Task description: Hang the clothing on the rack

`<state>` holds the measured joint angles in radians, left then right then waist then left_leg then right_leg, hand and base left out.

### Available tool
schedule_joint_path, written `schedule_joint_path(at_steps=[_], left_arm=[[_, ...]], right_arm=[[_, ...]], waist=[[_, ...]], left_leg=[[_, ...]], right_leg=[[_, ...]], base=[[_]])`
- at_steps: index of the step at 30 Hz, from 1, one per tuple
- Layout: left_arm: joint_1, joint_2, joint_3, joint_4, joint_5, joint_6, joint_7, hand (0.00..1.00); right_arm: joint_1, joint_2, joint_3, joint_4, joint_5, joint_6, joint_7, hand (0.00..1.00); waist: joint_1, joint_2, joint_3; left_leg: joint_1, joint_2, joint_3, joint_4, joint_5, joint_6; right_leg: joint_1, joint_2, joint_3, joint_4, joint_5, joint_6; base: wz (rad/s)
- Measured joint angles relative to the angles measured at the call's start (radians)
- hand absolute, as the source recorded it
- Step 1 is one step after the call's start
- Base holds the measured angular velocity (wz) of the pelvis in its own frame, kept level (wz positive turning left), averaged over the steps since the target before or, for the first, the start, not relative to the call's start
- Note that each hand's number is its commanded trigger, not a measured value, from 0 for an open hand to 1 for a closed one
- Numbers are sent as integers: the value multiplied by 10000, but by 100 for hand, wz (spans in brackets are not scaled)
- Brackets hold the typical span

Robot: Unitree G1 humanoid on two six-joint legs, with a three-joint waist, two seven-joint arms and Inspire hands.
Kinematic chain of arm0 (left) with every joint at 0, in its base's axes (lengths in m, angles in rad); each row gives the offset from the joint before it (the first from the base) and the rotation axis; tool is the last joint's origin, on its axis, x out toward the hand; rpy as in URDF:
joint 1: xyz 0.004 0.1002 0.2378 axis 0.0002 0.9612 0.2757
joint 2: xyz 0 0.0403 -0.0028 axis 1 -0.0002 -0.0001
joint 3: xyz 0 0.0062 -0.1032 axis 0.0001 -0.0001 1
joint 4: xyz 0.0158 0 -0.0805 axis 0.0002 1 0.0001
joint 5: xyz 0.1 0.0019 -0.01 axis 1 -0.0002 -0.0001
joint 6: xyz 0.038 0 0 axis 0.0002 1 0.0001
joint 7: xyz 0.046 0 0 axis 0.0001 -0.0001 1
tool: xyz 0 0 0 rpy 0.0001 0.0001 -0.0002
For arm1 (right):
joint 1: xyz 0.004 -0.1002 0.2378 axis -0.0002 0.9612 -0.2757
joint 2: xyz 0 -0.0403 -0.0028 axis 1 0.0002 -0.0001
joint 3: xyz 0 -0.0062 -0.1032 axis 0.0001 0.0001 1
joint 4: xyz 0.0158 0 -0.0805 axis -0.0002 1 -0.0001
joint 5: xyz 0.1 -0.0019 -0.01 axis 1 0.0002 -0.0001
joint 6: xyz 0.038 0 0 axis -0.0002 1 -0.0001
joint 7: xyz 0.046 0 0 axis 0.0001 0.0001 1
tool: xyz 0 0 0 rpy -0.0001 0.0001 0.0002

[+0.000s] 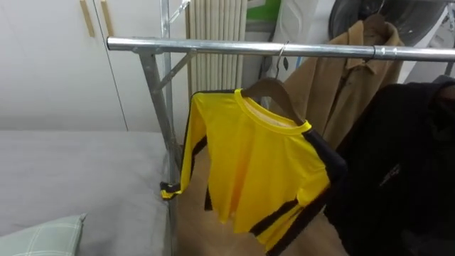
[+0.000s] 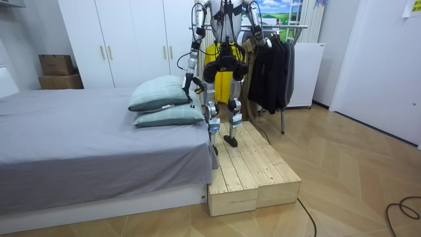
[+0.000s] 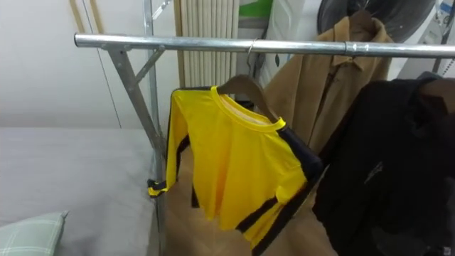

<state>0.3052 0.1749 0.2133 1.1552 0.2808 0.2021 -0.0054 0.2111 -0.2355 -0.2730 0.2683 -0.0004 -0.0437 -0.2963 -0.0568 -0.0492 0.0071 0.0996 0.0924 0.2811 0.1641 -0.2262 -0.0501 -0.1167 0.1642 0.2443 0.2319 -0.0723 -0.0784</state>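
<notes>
yellow shirt [image 1: 249,163] on wooden hanger [image 1: 274,92] hangs from metal rail [image 1: 213,47], left of tan coat [image 1: 341,92]. left hand [image 2: 189,81] low, right hand [image 2: 265,41] by coats; left is open, can't tell right's state.

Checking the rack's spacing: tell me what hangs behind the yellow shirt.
Behind the yellow shirt, toward the right, hangs a tan coat, beside a black garment. The shirt covers the coat's lower left part.

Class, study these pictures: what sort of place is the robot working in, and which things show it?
Most likely a bedroom: a bed with a grey sheet and pillows, white wardrobe doors behind it, and a metal clothes rail carrying a yellow shirt and a tan coat.
</notes>
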Motion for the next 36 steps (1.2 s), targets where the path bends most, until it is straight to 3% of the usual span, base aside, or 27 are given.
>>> schedule_joint_path(at_steps=[4, 7, 11, 18, 25, 28, 36], left_arm=[[-4, 0, -2, 24, -34, -1, 27, 0], [0, -1, -18, 33, -153, -32, 27, 0], [-3, -6, -33, 35, -150, -107, 28, 0], [-92, -22, -121, 55, -124, -289, 32, 0], [-302, -140, -796, 314, -126, -620, 373, 0], [-330, -217, -777, 340, -125, -786, 536, 0], [-718, -294, -720, 456, -619, -818, 911, 0]], right_arm=[[173, 450, 480, 1309, 879, 4, 585, 0], [514, 555, 1062, 2088, 1929, -128, 1103, 0], [496, 915, 1178, 3676, 2393, -237, 1732, 0], [-65, 928, 1565, 5835, 2427, -562, 2828, 0], [-340, 1037, 2566, 7377, 2702, -917, 3668, 0], [-434, 1211, 2762, 7973, 2717, -1020, 4013, 0], [-762, 1252, 2842, 8684, 2799, -1131, 4510, 0]], waist=[[-12, 3, 11], [18, 62, 39], [-23, 131, 73], [74, 334, 96], [174, 516, 62], [229, 519, 63], [249, 473, 70]], left_leg=[[-2, 5, 103, 4, -15, -2], [15, 20, 98, 2, -32, -11], [6, 14, 37, 24, -57, 0], [-11, 5, 20, 26, -72, 14], [1, -2, -112, 30, -67, 14], [-6, -6, -121, 48, -65, 13], [-21, -16, -160, 40, -71, 18]], right_leg=[[-50, -1, 1, 66, -40, -7], [-26, -52, -136, 49, -37, -18], [-17, -54, -188, 47, -51, -26], [-38, -52, -195, 53, -60, -18], [9, -55, -93, 49, -75, -20], [7, -43, -44, 50, -88, -4], [2, -90, -294, 47, -81, -4]], base=[[-6], [0], [4], [0], [3], [0], [0]])
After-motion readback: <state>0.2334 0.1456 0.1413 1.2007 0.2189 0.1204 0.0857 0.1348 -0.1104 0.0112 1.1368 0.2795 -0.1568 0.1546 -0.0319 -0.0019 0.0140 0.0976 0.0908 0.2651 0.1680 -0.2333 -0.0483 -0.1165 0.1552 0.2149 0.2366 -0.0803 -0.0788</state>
